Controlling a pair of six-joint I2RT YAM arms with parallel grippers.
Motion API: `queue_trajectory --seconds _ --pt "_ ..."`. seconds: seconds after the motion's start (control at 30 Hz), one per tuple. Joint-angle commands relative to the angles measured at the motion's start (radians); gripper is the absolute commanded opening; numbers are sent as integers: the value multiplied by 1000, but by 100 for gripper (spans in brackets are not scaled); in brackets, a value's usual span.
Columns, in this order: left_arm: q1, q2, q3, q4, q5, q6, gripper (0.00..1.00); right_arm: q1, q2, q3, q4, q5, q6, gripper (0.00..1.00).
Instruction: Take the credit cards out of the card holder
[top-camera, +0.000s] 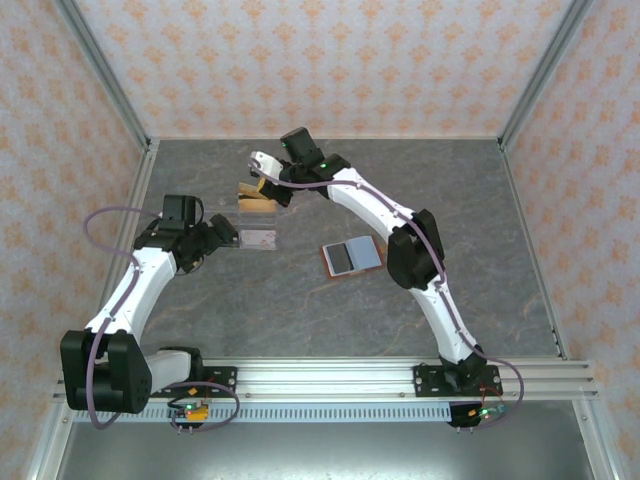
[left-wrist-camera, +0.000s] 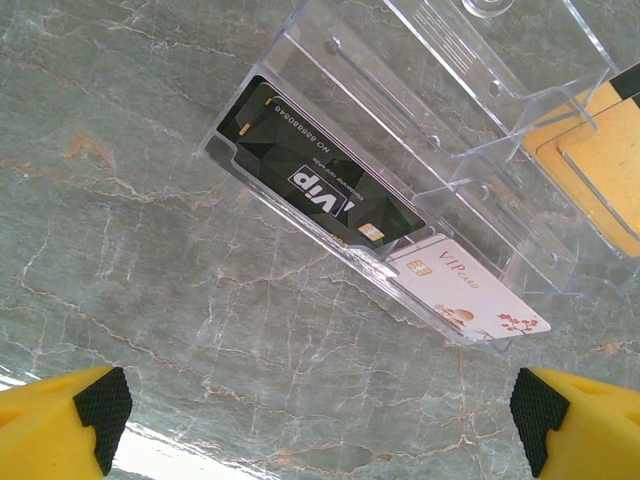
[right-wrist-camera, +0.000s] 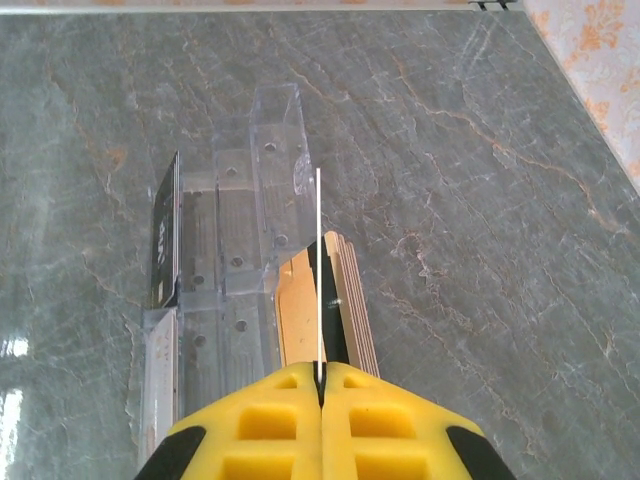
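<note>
The card holder (top-camera: 361, 254) lies open on the table's middle, blue-grey inside up with a red-brown edge. My right gripper (top-camera: 263, 170) (right-wrist-camera: 320, 385) is at the far side, shut on a thin pale credit card (right-wrist-camera: 318, 260) seen edge-on, held upright above tan-gold cards (right-wrist-camera: 300, 305) with a dark stripe. These stand in a clear acrylic rack (right-wrist-camera: 250, 200). The rack also holds a black VIP card (left-wrist-camera: 310, 180) and a pinkish-white VIP card (left-wrist-camera: 465, 290). My left gripper (top-camera: 226, 238) (left-wrist-camera: 320, 410) hovers open just left of the rack, with nothing between its fingers.
The acrylic rack (top-camera: 258, 228) sits between both grippers, left of the wallet. Aluminium frame posts and patterned walls bound the table on the left, right and far side. A rail (top-camera: 330, 378) runs along the near edge.
</note>
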Motion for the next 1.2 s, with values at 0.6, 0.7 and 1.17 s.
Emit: queue_trajectory --seconds 0.6,0.7,1.17 --pt "12 6 10 -56 6 45 100 -1 88 134 -151 24 -138 4" --pt "13 2 7 -57 8 46 100 -1 87 135 -139 23 -114 13" --pt "13 -11 1 -51 27 43 100 -1 -47 86 -91 68 137 40"
